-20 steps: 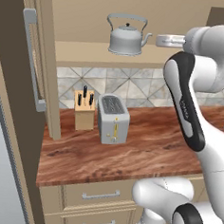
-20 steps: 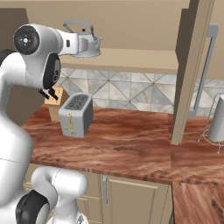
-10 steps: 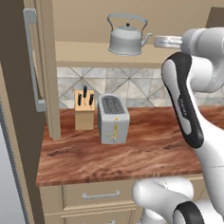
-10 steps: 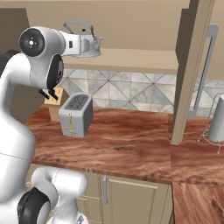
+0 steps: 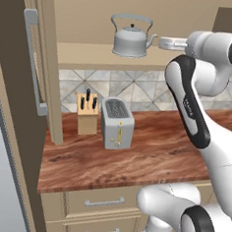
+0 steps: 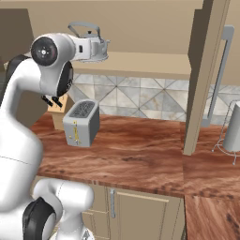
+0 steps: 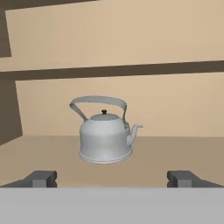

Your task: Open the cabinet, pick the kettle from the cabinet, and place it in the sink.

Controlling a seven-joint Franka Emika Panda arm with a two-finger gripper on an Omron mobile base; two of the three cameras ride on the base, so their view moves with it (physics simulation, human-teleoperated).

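The tool [image 7: 112, 179] is spread wide and holds nothing: in the hand view its two dark fingertips [image 7: 40, 178] rise far apart at the bottom edge, with bare shelf between them.

Key relation — the kettle [image 7: 106, 136] lies straight ahead of the tool, centred in the gap between the fingertips and clearly apart from them. The tool axis points level into the cabinet [image 5: 42, 77], roughly at kettle-body height. The kettle stands upright on the cabinet shelf. Its arched handle runs overhead in line with the spout, and that line lies across the tool's approach; the spout points to the right of the kettle body as the hand view shows it. The dark lid knob sits beneath the arch.

In the left base view the tool [image 5: 169, 43] is beside the kettle [image 5: 131, 38] on its spout side, near the spout tip but not touching. In the right base view the wrist stands in front of the kettle [image 6: 87, 37] and partly hides it.

Both cabinet doors stand open, so the opening step appears complete. Judgement: the coming move is a straight advance toward the kettle, then a closure on the body or handle.

Below the kettle, on the counter [image 5: 149, 155], stand a toaster [image 5: 117, 122] and a knife block [image 5: 87, 112], clear of the approach.
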